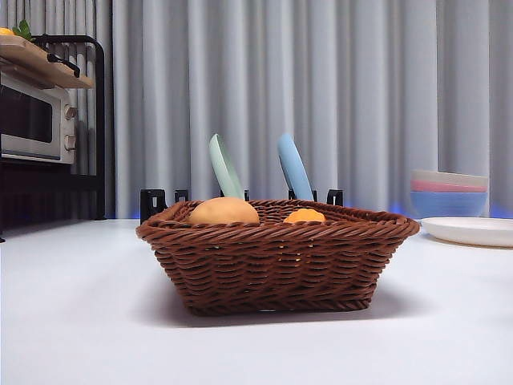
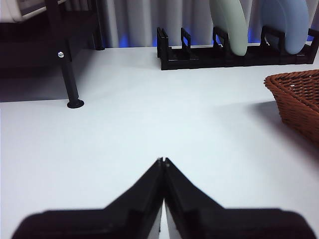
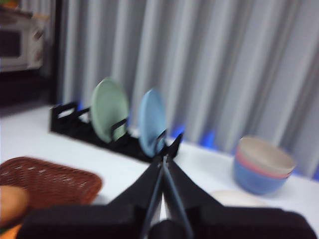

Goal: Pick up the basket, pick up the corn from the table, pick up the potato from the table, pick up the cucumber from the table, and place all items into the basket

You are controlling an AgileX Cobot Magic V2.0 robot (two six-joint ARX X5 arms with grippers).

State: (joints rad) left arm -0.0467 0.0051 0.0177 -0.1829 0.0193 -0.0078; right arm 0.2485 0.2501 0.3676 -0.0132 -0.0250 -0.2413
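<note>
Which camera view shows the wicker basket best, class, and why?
The front view: the whole basket stands centred on the table, with the potato and corn showing above its rim. The left wrist view catches only one corner; the right wrist view shows a blurred part of it.

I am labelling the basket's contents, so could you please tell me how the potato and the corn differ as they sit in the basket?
In the front view, the potato looks larger and rises higher above the rim of the basket than the corn, of which only a small cap shows. The potato is pale tan; the corn is deeper orange-yellow. The potato sits toward the view's left, the corn nearer the middle. Both lie inside the basket, mostly hidden by its wall.
</note>
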